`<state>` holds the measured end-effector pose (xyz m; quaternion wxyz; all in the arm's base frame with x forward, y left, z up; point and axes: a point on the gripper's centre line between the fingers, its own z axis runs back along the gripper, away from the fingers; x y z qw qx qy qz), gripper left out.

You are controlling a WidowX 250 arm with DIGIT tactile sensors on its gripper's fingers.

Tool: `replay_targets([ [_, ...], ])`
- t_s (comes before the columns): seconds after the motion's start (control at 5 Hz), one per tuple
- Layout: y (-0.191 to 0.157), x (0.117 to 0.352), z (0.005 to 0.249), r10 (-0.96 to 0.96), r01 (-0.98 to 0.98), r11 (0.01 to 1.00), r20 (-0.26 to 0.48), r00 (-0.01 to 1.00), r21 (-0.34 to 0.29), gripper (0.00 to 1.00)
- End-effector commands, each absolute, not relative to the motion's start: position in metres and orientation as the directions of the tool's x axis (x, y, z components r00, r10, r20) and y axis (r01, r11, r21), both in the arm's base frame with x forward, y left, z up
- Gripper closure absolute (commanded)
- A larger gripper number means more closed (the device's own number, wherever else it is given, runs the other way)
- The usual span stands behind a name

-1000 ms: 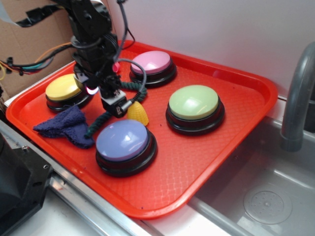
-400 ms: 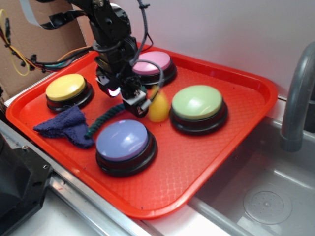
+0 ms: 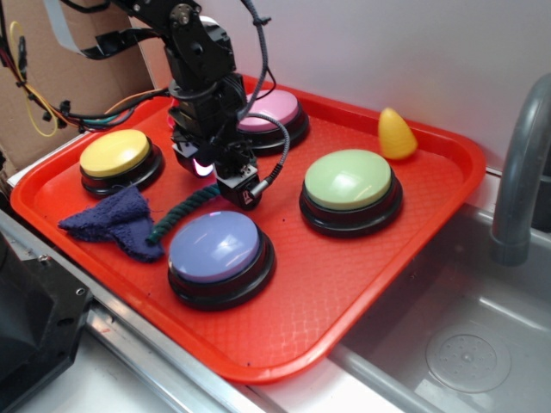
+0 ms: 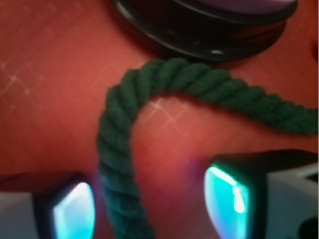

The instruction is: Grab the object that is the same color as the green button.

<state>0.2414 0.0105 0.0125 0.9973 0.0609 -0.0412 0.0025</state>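
Red tray (image 3: pixel 344 292) beside sink (image 3: pixel 465 344); claw (image 4: pixel 149 206) straddling green rope (image 4: pixel 117 149).

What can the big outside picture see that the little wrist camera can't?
Only the exterior view shows the green button, yellow button, pink button, blue cloth, yellow corn toy and sink faucet. Only the wrist view shows the rope's sharp bend and twisted strands, passing between the open hand's glowing fingers. Both show the dark green rope, the red tray and the blue-purple button.
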Motion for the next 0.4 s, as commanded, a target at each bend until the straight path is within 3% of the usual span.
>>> replay_targets([
  [0.0,0.013,0.235,0.010,0.045,-0.056,0.992,0.093,0.995,0.113,1.00],
  [0.2,0.017,0.233,0.024,0.103,-0.114,0.987,0.105,0.989,0.110,1.00],
])
